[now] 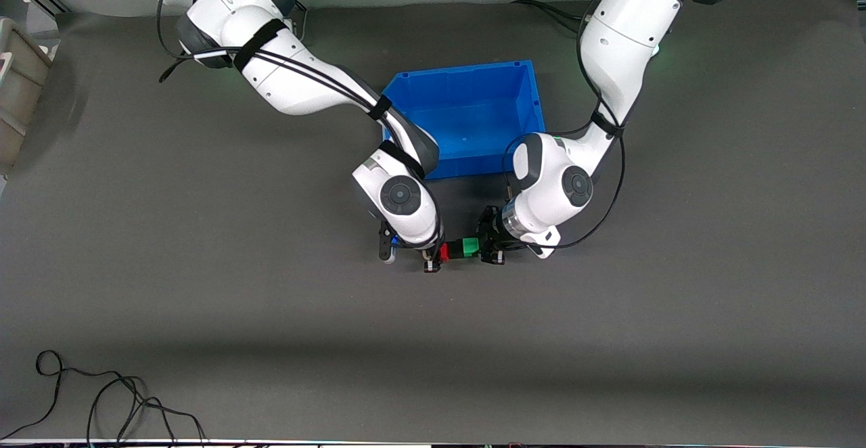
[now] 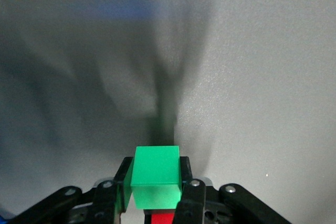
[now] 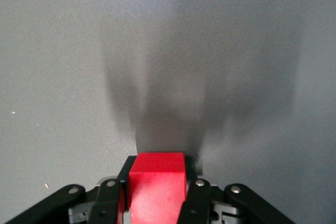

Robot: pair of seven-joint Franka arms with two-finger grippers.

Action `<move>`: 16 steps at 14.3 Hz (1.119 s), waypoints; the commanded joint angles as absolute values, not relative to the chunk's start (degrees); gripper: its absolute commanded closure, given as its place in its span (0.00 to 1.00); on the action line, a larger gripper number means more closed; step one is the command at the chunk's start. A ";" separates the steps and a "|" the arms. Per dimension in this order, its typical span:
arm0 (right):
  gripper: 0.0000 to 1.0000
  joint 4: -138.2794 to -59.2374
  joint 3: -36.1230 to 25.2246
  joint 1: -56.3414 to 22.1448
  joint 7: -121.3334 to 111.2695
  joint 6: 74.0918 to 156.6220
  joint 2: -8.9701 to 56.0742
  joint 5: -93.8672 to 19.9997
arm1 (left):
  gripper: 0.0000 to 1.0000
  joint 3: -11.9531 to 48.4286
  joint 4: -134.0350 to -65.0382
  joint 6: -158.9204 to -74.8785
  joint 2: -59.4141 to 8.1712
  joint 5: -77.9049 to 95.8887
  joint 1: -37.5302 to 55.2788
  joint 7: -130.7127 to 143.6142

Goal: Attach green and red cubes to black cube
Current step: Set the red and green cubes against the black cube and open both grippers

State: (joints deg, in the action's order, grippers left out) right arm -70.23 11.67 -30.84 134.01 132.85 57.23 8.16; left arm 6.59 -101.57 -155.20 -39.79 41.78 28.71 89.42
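Left claw: closed on the green cube, over the grey surface, on the front-camera side of the blue bin.
Left claw, wrist view: fingers press both flanks of the green cube; a strip of red shows just under the cube, between the finger bases.
Right claw: closed on the red cube, over the same patch of surface, facing the left claw.
Right claw, wrist view: fingers clamp both flanks of the red cube; bare grey surface fills the rest, with soft finger shadows.
Cubes, relation: red and green sit in one line between the two claws, a short dark piece between them; whether that piece is the black cube, and whether the faces touch, cannot be told.
Black cube: not made out with certainty in any view.
Height: whether the cubes rest on the surface or hang just above it cannot be told.
Arms: right arm reaches down past the bin's corner toward its end of the surface; left arm bends in past the bin's other side.
Bin: open-topped, nothing seen inside, farther from the front camera than the cubes.
Edge items: black cable coiled at the near edge toward the right arm's end; a grey container at that same end of the surface.
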 commanded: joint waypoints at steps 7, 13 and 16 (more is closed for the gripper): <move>0.00 -70.20 11.16 -31.47 134.57 132.10 54.44 9.67 | 0.00 5.19 -101.25 -154.78 -39.03 41.75 29.27 90.18; 0.00 -97.43 11.07 -23.39 119.64 130.78 27.64 9.75 | 0.00 2.72 -101.51 -139.95 -32.36 35.17 19.28 84.05; 0.00 -105.09 11.25 -19.18 108.76 129.47 14.90 9.58 | 0.00 1.85 -101.69 -127.31 -28.06 30.00 11.54 72.46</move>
State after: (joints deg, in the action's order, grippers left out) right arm -94.27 10.94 -21.51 114.38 129.95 26.82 8.75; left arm 2.09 -100.10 -134.28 -32.17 33.41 15.88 78.86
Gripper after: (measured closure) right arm 0.000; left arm 0.000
